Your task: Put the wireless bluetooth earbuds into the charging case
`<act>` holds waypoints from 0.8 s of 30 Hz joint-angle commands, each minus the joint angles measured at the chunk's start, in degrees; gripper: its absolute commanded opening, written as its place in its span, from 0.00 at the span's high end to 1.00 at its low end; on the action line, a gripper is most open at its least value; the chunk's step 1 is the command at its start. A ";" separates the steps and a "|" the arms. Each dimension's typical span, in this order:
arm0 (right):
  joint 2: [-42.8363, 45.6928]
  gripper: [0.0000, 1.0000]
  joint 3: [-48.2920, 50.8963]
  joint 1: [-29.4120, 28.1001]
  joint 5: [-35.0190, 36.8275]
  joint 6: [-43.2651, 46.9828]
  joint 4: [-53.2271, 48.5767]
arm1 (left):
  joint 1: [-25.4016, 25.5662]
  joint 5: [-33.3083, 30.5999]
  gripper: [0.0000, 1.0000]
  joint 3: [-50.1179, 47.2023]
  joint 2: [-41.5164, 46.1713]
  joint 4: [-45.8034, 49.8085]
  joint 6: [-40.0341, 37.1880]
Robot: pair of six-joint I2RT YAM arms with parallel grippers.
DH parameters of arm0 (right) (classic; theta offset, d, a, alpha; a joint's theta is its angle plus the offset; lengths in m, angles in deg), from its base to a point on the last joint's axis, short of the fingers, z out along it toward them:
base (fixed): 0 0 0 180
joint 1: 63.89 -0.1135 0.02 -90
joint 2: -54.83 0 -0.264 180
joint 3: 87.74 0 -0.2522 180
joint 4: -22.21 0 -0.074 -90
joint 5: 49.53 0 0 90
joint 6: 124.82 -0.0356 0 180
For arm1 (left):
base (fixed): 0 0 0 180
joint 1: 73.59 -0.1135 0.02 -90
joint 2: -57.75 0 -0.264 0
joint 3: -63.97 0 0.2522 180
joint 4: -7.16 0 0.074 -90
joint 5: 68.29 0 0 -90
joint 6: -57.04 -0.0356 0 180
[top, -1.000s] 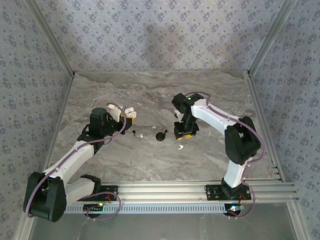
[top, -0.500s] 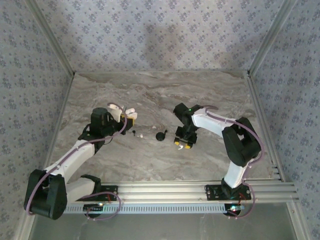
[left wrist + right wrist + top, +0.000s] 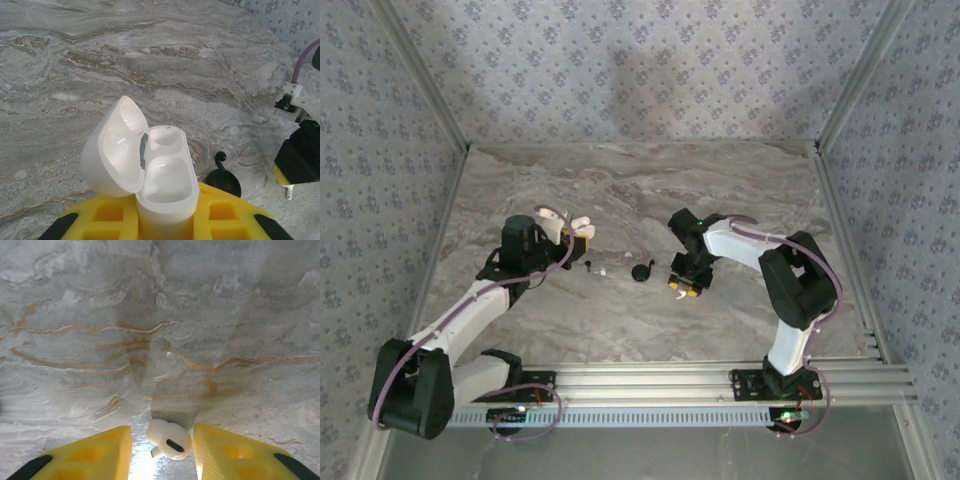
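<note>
The left pincer (image 3: 167, 209) pinches the charging case (image 3: 165, 182) upright, with its lid (image 3: 117, 150) flipped open toward 9 o'clock. The right pincer (image 3: 162, 434) is down at the table (image 3: 160, 315), its fingers spread either side of a white earbud (image 3: 169, 441) lying on the marble; a gap shows at the earbud's 9 o'clock side. From above, a second earbud (image 3: 602, 271) lies at 9 o'clock of a black round object (image 3: 642, 271).
</note>
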 commanded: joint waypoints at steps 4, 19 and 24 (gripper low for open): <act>-2.04 0.65 -0.72 0.15 0.51 0.07 -1.15 | -0.22 0.88 0.84 1.58 -0.25 -1.32 0.09; -0.79 0.76 -0.27 -0.73 3.53 0.62 -1.66 | -0.21 1.30 0.84 1.37 -0.42 -1.49 0.29; 2.53 0.76 0.77 -1.17 5.38 2.55 1.26 | 0.35 3.65 0.85 0.30 -1.11 -4.36 0.24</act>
